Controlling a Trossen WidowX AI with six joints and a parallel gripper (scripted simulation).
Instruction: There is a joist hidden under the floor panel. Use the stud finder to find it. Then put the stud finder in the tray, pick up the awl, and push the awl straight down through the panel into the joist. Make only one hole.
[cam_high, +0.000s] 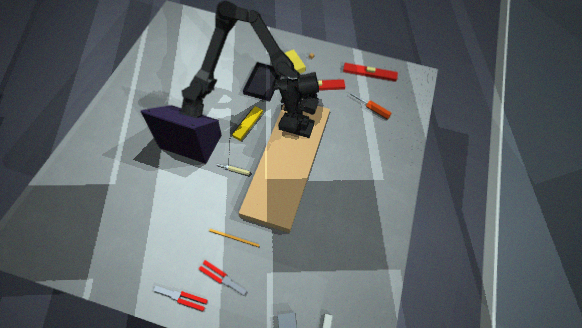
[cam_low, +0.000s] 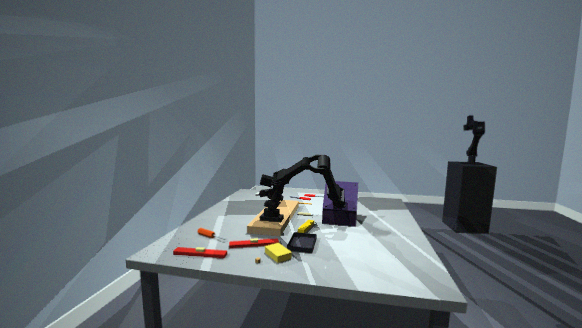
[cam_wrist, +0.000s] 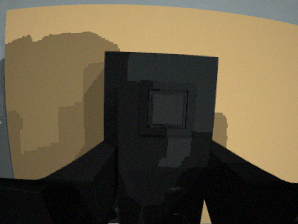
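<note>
My gripper is shut on the stud finder, a dark block with a small square display that shows dark grey. They are low over the far part of the tan floor panel; whether the block touches the panel is hard to tell. The black tray is behind the panel's far end and looks empty. The awl, with a pale yellow handle, lies beside the panel's long edge on the arm base's side.
A yellow bar lies between tray and panel. A yellow block, two red levels and an orange screwdriver lie around the far end. The purple base block stands left. A pencil and pliers lie nearer.
</note>
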